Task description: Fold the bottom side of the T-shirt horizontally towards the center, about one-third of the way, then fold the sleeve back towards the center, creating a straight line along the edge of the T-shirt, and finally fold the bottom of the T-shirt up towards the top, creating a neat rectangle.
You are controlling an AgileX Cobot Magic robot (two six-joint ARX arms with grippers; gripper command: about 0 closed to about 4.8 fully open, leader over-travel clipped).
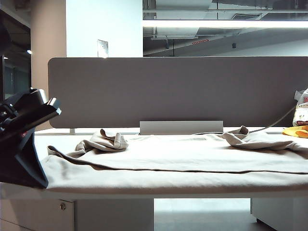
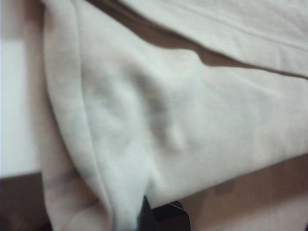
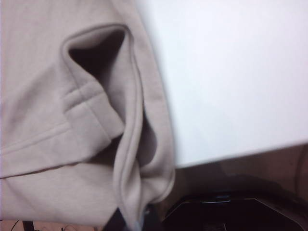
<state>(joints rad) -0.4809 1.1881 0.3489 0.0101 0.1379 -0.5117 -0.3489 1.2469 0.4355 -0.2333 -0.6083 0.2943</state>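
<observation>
A grey partition (image 1: 173, 91) backs the white desk (image 3: 231, 77), where the T-shirt (image 1: 183, 159) lies spread nearly edge to edge. The left claw (image 2: 144, 214) is clenched on a pinch of cloth at the near left edge. The right claw (image 3: 137, 216) likewise grips a ridge of fabric near the desk's edge. Both should lift together, evenly, keeping the fold line straight.

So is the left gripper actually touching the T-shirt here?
Touching. In the left wrist view a ridge of the T-shirt runs down into the left gripper at the frame's edge, the cloth gathered between the shut fingers.
</observation>
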